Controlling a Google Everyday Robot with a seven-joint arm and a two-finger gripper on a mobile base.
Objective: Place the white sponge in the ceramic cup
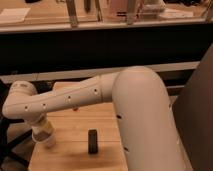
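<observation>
**Operator:** What lies nearest the camera?

**Technician:** The arm (142, 120). Its thick white upper section fills the near right. The forearm runs left from it and turns downward at the wrist.

**Operator:** Where is the gripper, and what is its state?

**Technician:** The gripper (44, 135) hangs at the far left end of the arm. It points down over the left front part of the wooden table (75, 155), close to the surface. Whether it is released, clenched or grasping something cannot be told from this view.

**Operator:** What surrounds it?

**Technician:** A small dark block (93, 141) stands upright on the table, near the gripper on its right and apart from it.

**Operator:** Where are the task items?

**Technician:** Neither the white sponge nor the ceramic cup can be identified. Either may be hidden by the arm or lie outside the view.

**Operator:** How should this step be done?

**Technician:** The step appears to be the approach. Recommended procedure:
1. Confirm where the sponge lies before lowering further.
2. Keep the wrist vertical and steer clear of the dark block.
3. Grasp the sponge across its middle. It will likely compress, so use light force.
4. Lift it clear of the table before carrying it.
5. Release only when it is directly above the cup's mouth.
</observation>
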